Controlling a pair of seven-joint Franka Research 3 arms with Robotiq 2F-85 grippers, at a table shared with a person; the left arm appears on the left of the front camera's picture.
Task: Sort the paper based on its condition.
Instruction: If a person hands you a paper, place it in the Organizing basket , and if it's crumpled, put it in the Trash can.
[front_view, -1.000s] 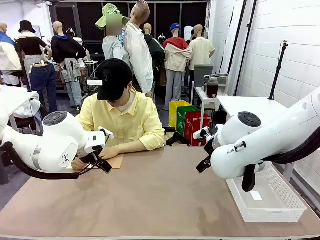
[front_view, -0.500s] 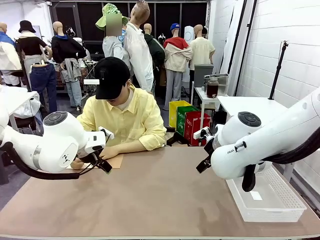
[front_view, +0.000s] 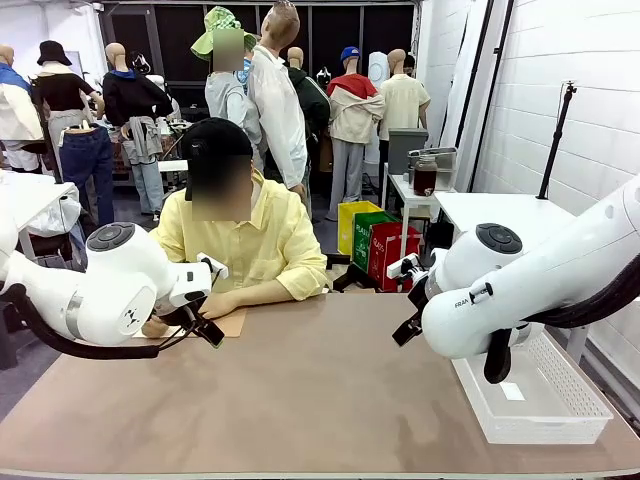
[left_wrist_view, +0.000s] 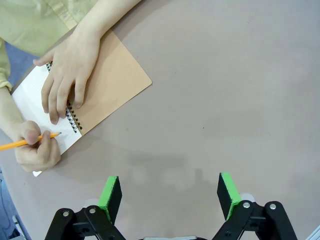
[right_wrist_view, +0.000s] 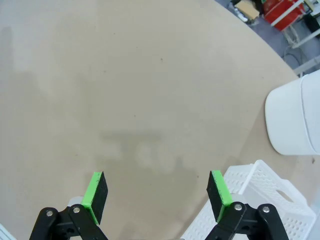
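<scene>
The loose paper is out of view. At the far left of the table a person holds a spiral-bound notebook (left_wrist_view: 117, 80) with a tan cover open at a white page (left_wrist_view: 31, 95). One hand (left_wrist_view: 65, 75) lies flat on it and the other grips an orange pencil (left_wrist_view: 22, 144) at the page. My left gripper (left_wrist_view: 168, 186) hovers open over bare table just beside the notebook (front_view: 234, 323), with nothing between its green pads. My right gripper (right_wrist_view: 156, 187) is open too, above bare table near the right side.
A white perforated basket (front_view: 545, 405) stands at the table's right edge, close beside my right gripper (right_wrist_view: 260, 197). The person sits at the far left, forearms resting on the table. The brown tabletop (front_view: 320, 400) stretches between the arms.
The person has lifted their head a little. Neither arm has moved and both grippers remain open.
</scene>
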